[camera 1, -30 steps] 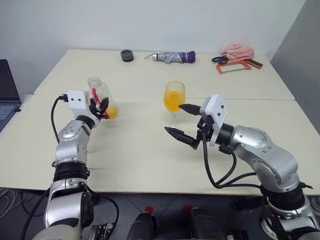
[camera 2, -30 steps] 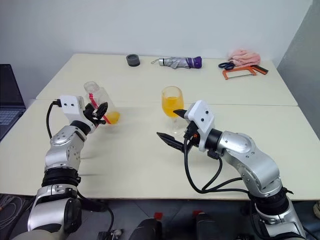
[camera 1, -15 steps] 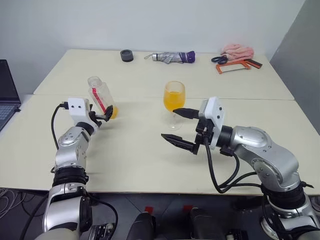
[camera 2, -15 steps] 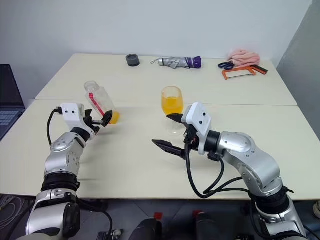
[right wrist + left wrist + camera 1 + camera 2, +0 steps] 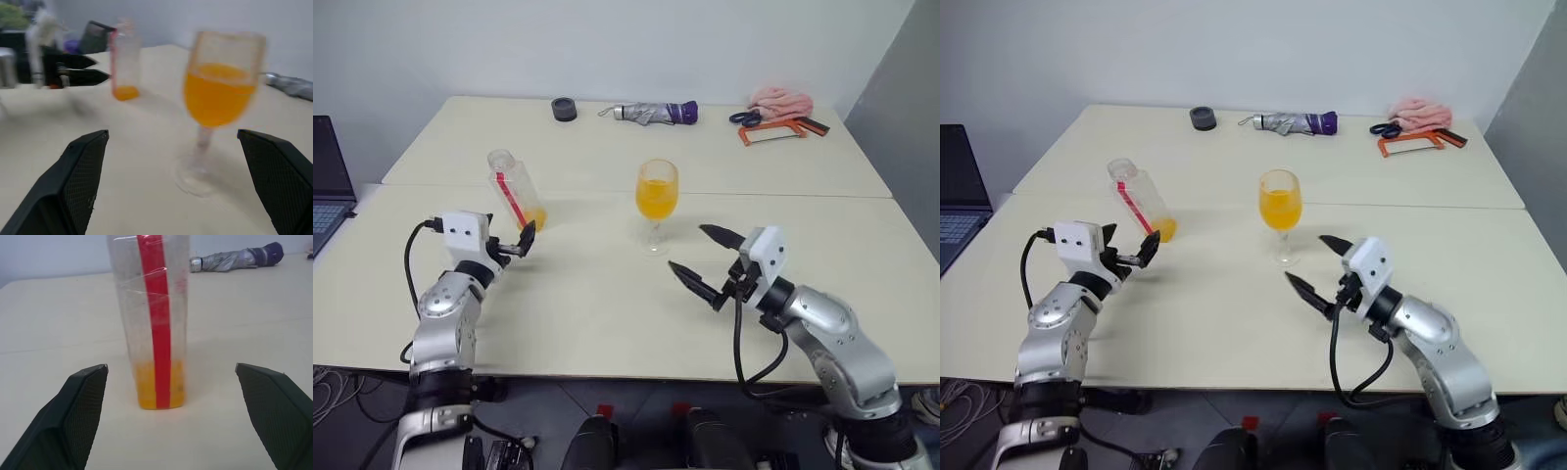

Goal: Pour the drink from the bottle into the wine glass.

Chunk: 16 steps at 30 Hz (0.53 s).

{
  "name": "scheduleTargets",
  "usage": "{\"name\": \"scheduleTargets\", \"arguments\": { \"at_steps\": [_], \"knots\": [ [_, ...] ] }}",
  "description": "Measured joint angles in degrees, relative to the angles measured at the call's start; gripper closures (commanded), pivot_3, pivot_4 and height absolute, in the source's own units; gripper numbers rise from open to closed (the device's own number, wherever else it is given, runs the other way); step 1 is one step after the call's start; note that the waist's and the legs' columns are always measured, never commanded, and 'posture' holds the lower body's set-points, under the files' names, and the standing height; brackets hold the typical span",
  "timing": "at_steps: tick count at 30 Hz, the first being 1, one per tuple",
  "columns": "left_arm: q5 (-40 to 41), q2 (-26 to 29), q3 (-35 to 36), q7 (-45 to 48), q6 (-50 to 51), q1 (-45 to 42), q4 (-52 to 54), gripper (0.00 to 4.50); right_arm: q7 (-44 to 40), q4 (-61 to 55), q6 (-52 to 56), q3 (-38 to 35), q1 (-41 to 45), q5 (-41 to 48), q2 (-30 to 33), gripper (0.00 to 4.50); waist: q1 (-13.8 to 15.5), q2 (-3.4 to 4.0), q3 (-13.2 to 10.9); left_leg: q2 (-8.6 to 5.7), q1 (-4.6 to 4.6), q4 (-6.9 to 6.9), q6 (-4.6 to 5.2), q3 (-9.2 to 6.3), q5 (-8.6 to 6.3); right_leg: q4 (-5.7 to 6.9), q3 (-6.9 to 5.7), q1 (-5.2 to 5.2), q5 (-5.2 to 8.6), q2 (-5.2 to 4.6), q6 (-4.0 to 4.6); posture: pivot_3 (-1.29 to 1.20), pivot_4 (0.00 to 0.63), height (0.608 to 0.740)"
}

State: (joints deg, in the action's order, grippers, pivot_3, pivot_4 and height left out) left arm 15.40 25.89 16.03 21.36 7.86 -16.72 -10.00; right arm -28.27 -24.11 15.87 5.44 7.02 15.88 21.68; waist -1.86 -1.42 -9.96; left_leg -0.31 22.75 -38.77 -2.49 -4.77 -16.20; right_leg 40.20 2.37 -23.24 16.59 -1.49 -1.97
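Red label stripe [image 5: 155,318] on bottle [image 5: 152,303], unlettered

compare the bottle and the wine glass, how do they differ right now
The bottle holds only a shallow layer of drink at its base; the wine glass is about half full. The bottle has straight walls and a red stripe; the glass has a stem. Both are clear, upright and unheld.

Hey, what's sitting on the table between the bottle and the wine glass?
Nothing: bare table lies between the bottle and the wine glass, seen from the head views.
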Motion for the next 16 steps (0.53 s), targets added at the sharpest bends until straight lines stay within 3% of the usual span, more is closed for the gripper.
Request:
{"name": "scheduleTargets", "arguments": {
  "at_steps": [7,16],
  "knots": [
    [0.2,-2.9,0.0,-2.2,1.9,8.6,10.4,0.02,10.2,10.6,-12.5,-4.3,-3.4,-6.9,-8.5,0.00,0.0,0.02,0.0,0.03,-0.11,0.06,0.00,0.10,0.00,0.00,0.09,0.04,0.00,0.03,0.00,0.00,0.150,0.740],
    [0.1,-4.7,0.1,-4.5,1.8,11.6,13.5,0.02,12.5,15.6,-16.6,-4.3,-3.6,-9.3,-10.7,0.00,0.0,0.02,0.0,0.03,-0.13,0.06,0.00,0.10,0.00,-0.01,0.08,0.07,0.00,0.06,0.00,0.00,0.150,0.740]
  ]
}}
